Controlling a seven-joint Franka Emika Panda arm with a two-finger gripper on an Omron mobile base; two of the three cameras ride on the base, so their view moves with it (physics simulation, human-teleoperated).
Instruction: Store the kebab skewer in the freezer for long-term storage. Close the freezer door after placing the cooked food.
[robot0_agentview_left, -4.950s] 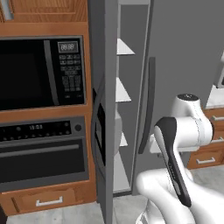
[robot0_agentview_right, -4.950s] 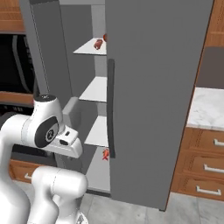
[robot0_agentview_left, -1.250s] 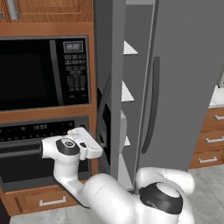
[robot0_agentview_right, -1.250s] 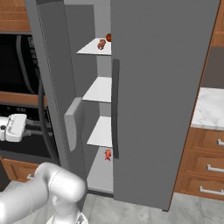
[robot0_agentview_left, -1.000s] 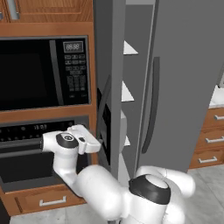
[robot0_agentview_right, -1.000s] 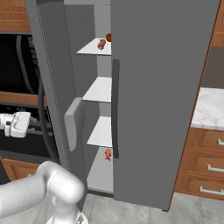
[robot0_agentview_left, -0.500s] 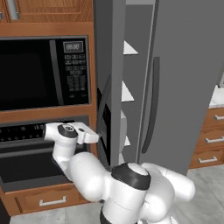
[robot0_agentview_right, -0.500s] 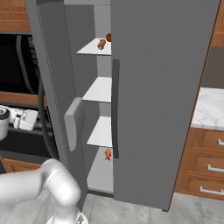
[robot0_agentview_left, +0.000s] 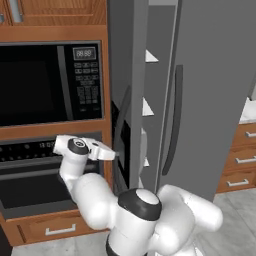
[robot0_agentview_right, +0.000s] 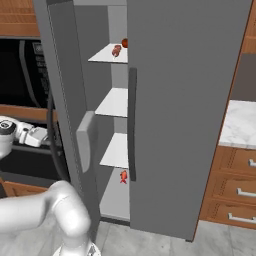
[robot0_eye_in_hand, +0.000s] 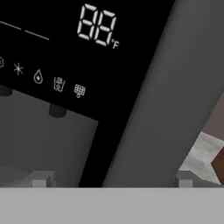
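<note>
Grey freezer door (robot0_agentview_left: 131, 125) stood open, its long vertical handle (robot0_eye_in_hand: 157, 92) running straight up between the spread jaws of the gripper (robot0_eye_in_hand: 111, 179), fingertips (robot0_eye_in_hand: 40, 178) either side and holding nothing. Hand view showed the black dispenser panel (robot0_eye_in_hand: 65, 52) with its lit display just left of the handle. Right base view showed the kebab skewer (robot0_agentview_right: 116, 50) lying flat on the top freezer (robot0_agentview_right: 114, 102) shelf, well beyond the jaws; which way its long axis pointed, too small to tell. A small red item (robot0_agentview_right: 123, 176) sat lower down.
</note>
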